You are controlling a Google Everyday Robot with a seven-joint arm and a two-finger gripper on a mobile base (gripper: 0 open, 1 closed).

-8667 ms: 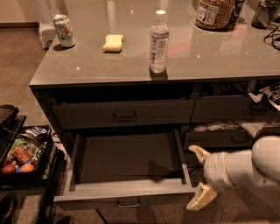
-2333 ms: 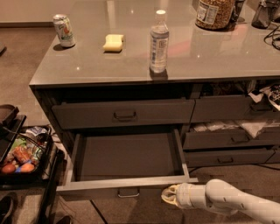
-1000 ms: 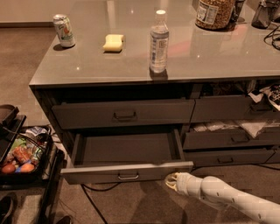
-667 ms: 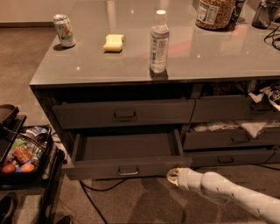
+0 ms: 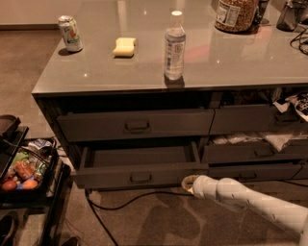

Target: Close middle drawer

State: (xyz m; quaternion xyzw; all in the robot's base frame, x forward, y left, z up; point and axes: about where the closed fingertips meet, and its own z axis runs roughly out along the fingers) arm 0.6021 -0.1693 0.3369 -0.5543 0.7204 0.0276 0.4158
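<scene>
The middle drawer (image 5: 139, 177) is a wide dark grey-brown drawer with a small metal pull (image 5: 140, 177). It stands partly open, with a strip of its dark box interior showing above the front. My gripper (image 5: 188, 184) is at the end of the white arm that reaches in from the lower right. It is low, at the right end of the drawer's front, touching or nearly touching it. The taller top drawer (image 5: 136, 125) above is nearly shut.
The grey countertop (image 5: 240, 62) holds a water bottle (image 5: 174, 47), a soda can (image 5: 70, 33), a yellow sponge (image 5: 124, 47) and a jar (image 5: 236, 14). Right-hand drawers (image 5: 255, 153) hang open with cloth spilling out. A cart of snacks (image 5: 23, 175) stands at left. A black cable (image 5: 125, 199) lies on the carpet.
The middle drawer has slid inward from wide open to only partly open. My gripper has moved down and toward the cabinet, following the drawer's front at its right end.
</scene>
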